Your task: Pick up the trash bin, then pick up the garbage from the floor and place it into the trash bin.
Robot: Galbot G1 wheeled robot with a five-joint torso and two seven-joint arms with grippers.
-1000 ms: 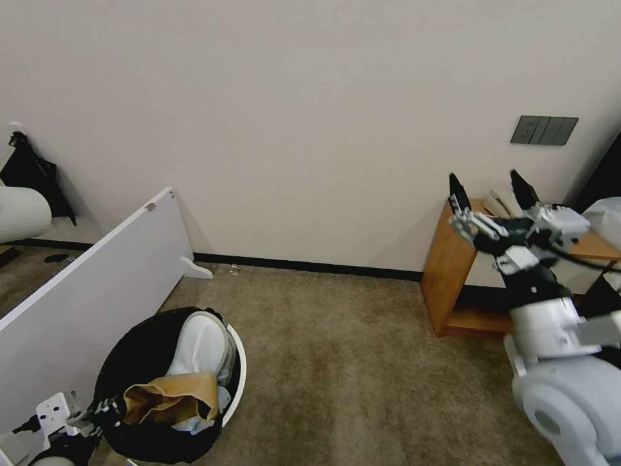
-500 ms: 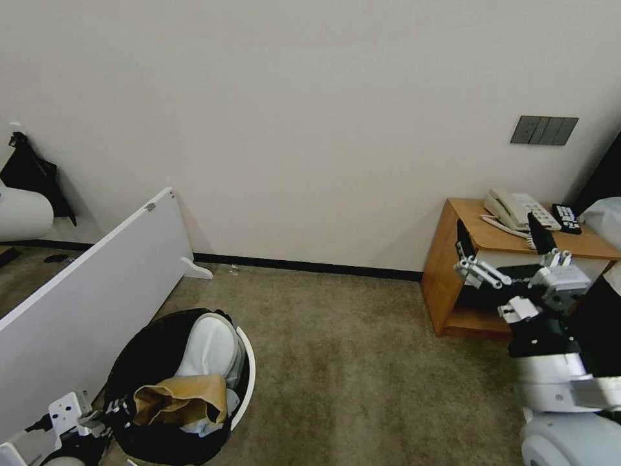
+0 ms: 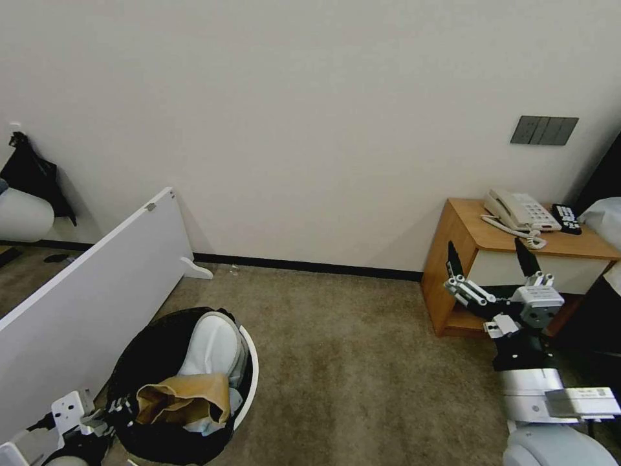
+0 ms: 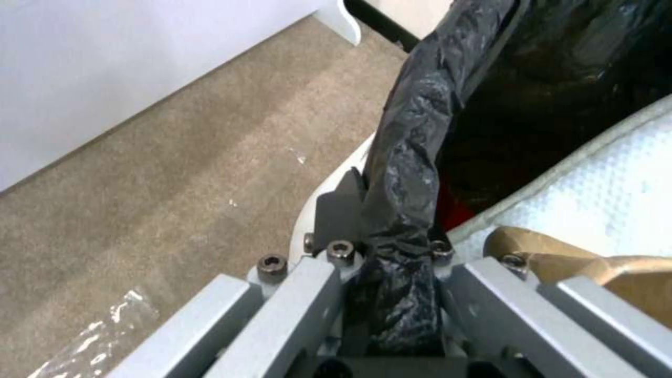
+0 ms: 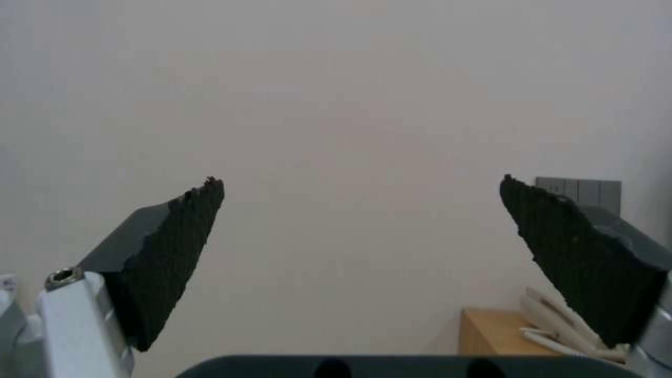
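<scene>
The white trash bin with its black bag liner hangs at the lower left of the head view, above the beige carpet floor. My left gripper is shut on the bin's bagged rim, and the left wrist view shows its fingers pinching the liner. Garbage lies inside: a white slipper, a brown paper bag and something red deep down. My right gripper is raised at the right, open and holding nothing, with its pads spread wide toward the wall.
A fallen white board leans along the left. A wooden nightstand with a telephone and a remote stands at the right wall, just behind my right gripper. A clear plastic scrap lies on the carpet below the bin.
My right arm has come down from in front of the nightstand top to its front, still open. The bin has shifted slightly right in my left gripper.
</scene>
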